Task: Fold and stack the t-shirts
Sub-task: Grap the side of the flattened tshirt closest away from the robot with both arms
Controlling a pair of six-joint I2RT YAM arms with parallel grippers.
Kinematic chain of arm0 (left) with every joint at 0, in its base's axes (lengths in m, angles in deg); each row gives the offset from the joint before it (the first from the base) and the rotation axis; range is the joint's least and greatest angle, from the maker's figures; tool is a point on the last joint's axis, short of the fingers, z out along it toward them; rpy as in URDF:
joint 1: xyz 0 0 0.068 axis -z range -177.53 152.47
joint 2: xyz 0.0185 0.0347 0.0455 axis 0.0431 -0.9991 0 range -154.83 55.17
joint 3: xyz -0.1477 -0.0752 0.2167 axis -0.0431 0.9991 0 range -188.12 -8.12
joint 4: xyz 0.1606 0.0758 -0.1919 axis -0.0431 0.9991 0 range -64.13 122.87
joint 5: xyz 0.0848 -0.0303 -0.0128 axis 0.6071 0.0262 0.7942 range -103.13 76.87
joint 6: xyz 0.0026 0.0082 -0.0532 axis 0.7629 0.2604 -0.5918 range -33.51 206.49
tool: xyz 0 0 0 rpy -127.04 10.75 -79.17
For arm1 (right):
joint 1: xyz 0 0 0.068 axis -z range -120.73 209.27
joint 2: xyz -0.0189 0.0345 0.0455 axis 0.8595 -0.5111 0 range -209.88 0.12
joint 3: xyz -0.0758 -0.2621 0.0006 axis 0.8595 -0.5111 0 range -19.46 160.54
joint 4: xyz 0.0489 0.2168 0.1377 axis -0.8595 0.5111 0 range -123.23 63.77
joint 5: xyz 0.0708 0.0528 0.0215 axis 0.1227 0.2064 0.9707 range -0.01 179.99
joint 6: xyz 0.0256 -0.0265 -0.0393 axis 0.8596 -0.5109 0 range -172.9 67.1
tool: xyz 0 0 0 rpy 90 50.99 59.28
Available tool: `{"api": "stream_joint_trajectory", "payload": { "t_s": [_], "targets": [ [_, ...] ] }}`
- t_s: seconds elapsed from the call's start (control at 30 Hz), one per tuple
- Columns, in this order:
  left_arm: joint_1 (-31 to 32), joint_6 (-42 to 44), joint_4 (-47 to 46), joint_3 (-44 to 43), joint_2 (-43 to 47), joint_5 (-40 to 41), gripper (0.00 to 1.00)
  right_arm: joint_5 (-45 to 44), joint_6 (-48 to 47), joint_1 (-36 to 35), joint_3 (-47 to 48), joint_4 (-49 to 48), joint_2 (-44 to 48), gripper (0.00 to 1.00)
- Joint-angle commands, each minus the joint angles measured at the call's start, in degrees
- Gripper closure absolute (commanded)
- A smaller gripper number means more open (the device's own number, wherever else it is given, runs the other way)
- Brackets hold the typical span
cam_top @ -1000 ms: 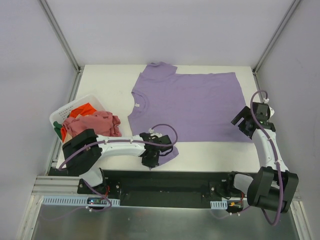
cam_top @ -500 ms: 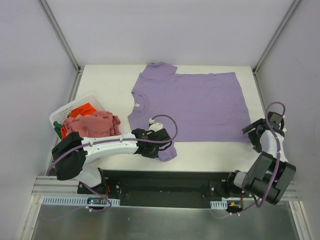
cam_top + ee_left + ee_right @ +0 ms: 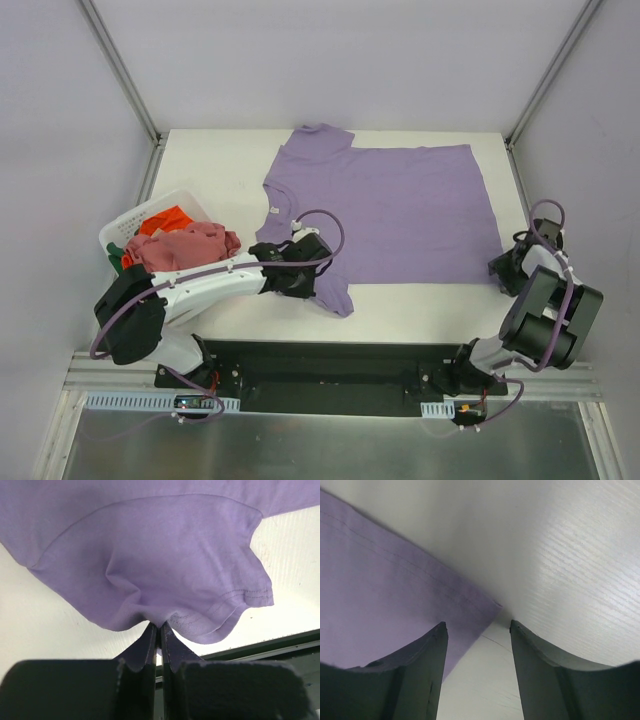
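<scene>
A lavender t-shirt (image 3: 390, 205) lies spread flat on the white table, collar to the left. My left gripper (image 3: 303, 272) is shut on its near sleeve (image 3: 165, 565), and the cloth bunches up from the pinched tips of the left gripper (image 3: 160, 628). My right gripper (image 3: 506, 270) sits low at the shirt's near right hem corner (image 3: 485, 605). The right gripper (image 3: 477, 625) is open, its left finger over the purple cloth, its right finger over bare table, and the corner lying just ahead of the gap.
A white laundry basket (image 3: 140, 210) at the left holds a salmon pink shirt (image 3: 190, 248) and an orange-red one (image 3: 165, 218). A black rail (image 3: 330, 365) runs along the table's near edge. Metal frame posts stand at the back corners.
My left gripper has carried the sleeve away from the near edge, towards the shirt's body. My right arm has swung down to the hem corner and its jaws have narrowed.
</scene>
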Motion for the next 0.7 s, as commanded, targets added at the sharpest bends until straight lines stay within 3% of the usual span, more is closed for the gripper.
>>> {"api": "stream_joint_trajectory", "payload": {
  "t_s": [0.0, 0.1, 0.2, 0.5, 0.67],
  "targets": [
    [-1.5, 2.5, -2.0, 0.1, 1.8, -2.9, 1.00, 1.0, 0.6, 0.2, 1.5, -2.1, -3.1, 0.45],
    [-1.9, 3.2, -2.3, -0.1, 1.7, -3.7, 1.00, 1.9, 0.4, 0.2, 2.1, -2.4, -4.8, 0.46],
    [-2.1, 3.3, -2.4, 0.1, 1.8, -4.0, 1.00, 2.9, 0.3, 0.2, 2.3, -2.6, -5.8, 0.54],
    [-2.2, 4.2, -3.1, 3.2, 2.4, -7.9, 1.00, 3.7, -0.8, 0.2, 1.9, -3.1, -5.9, 0.97],
    [-2.0, 3.4, -3.1, 8.6, 7.7, -16.7, 1.00, 2.3, -1.4, 0.2, 0.9, -0.8, -2.7, 1.00]
  ]
}}
